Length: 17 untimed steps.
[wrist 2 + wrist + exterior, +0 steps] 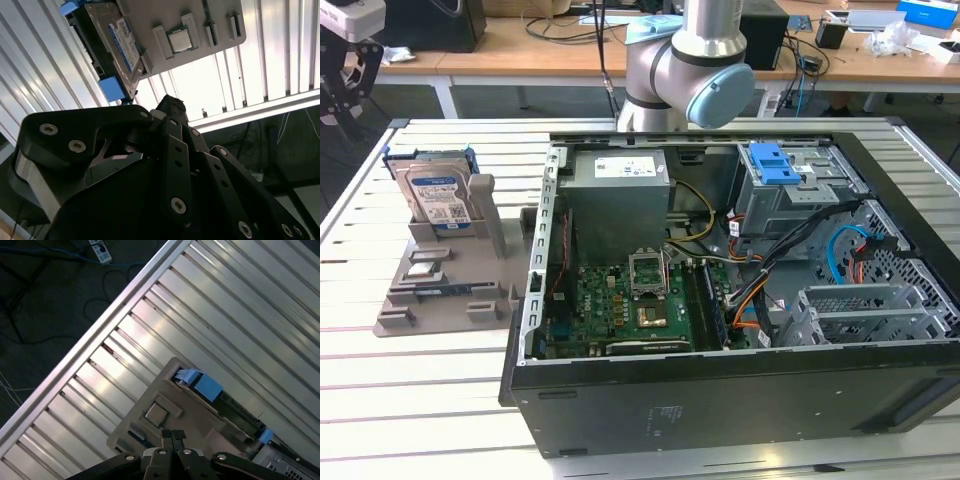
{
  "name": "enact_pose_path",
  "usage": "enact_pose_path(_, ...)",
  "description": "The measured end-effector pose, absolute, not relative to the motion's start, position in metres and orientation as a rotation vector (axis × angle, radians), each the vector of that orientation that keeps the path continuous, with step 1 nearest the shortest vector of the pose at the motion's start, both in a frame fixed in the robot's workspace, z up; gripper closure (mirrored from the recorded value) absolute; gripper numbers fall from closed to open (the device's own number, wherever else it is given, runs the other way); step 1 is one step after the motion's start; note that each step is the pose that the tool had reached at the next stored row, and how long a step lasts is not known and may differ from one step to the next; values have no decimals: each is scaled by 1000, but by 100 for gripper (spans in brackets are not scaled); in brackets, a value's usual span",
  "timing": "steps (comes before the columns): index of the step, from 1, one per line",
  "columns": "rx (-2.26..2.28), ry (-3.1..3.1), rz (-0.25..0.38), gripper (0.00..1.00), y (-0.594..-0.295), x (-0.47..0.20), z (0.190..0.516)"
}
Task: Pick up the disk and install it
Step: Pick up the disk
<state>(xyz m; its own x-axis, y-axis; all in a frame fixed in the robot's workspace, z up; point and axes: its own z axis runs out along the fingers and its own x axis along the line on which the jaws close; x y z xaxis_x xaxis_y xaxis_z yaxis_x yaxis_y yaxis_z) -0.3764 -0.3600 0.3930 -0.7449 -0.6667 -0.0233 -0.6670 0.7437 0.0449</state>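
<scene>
The disk [436, 196] stands upright in a slot at the back of a grey holder [445, 290], on the slatted table at the exterior view's left. It is silver with a blue-and-white label and a blue carrier frame. In the second wrist view the disk [119, 46] shows its label face. The first wrist view has the disk [226, 402] edge-on, with its blue frame showing. My gripper [172, 434] hangs above the holder [170, 390], apart from the disk. The black gripper [169, 106] is shut with nothing in it.
An open computer case [720, 400] lies right of the holder, with a grey power-supply box [620, 190], a motherboard [630, 305] and a metal drive cage topped by a blue latch [775, 163]. A small square chip [179, 40] rests on the holder. The robot arm [685, 60] rises behind the case.
</scene>
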Motion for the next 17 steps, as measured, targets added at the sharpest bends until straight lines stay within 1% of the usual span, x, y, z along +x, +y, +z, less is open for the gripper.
enact_pose_path(17,-1481,2770,79,90,-360,-376,393)
